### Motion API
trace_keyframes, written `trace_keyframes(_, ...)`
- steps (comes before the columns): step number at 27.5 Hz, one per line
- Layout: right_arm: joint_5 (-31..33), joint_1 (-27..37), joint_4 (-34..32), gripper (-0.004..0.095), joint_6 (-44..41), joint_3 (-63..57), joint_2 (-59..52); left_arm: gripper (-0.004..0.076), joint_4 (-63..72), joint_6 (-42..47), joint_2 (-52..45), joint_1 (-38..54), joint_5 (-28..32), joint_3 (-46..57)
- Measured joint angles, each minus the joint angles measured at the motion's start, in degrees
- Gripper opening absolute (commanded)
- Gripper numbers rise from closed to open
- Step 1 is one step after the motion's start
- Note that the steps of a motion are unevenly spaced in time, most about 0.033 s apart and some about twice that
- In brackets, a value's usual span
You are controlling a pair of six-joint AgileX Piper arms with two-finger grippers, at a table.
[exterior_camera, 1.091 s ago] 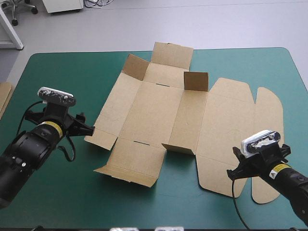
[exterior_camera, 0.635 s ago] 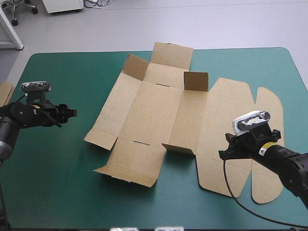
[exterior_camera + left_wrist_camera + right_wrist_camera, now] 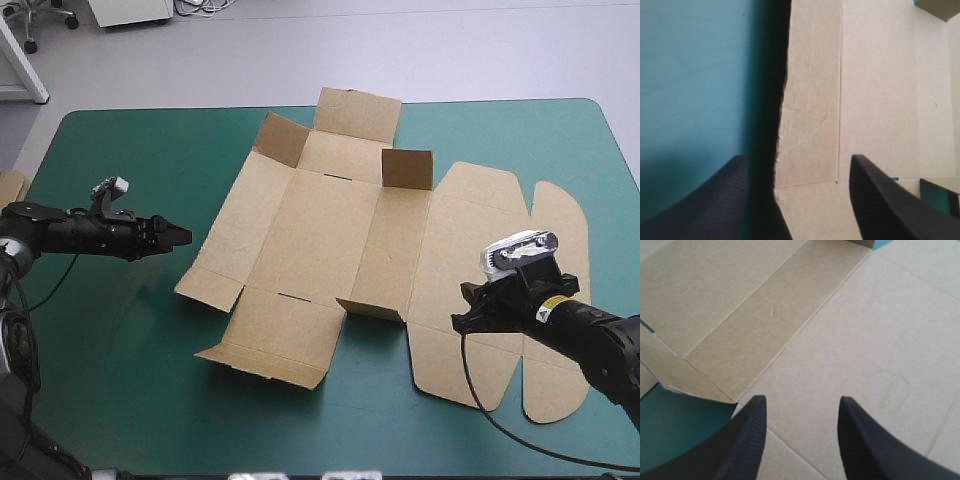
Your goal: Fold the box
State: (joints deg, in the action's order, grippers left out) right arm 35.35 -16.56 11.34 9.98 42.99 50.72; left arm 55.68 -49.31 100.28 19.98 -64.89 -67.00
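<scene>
The brown box [image 3: 330,225] lies spread out mid-table as a cut sheet. Two small flaps stand up at its far side and one low wall is raised at the near middle. My left gripper [image 3: 182,237] is stretched low toward the sheet's left edge. In the left wrist view the left gripper [image 3: 799,159] is open, with the box's left panel [image 3: 865,100] and its edge between and ahead of the fingers. My right gripper [image 3: 460,322] hovers over the wide right lid panel. In its own view the right gripper [image 3: 801,400] is open above bare board [image 3: 840,330].
A strip of more brown board [image 3: 10,187] shows at the table's left edge. Teal-green cover [image 3: 120,400] lies bare in front of the sheet and to its left.
The left arm drew back to the left, then turned and reached low toward the box's left edge. The right gripper shifted slightly left, further onto the lid panel.
</scene>
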Motion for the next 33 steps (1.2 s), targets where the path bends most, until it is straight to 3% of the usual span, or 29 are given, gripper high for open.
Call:
trace_keyframes(11,1.2,0.0,0.38,0.043,-0.11,0.19,0.0,0.0422,-0.46,-1.49,4.54,-6.1,4.25,-2.4)
trace_keyframes(29,1.71,0.0,0.38,0.0426,-0.11,0.3,0.0,0.0403,1.36,-1.76,9.96,-9.73,1.06,-3.02)
trace_keyframes(33,1.71,0.0,0.38,0.0426,-0.11,0.3,0.0,0.0347,2.68,-1.89,10.51,-10.89,1.91,-3.27)
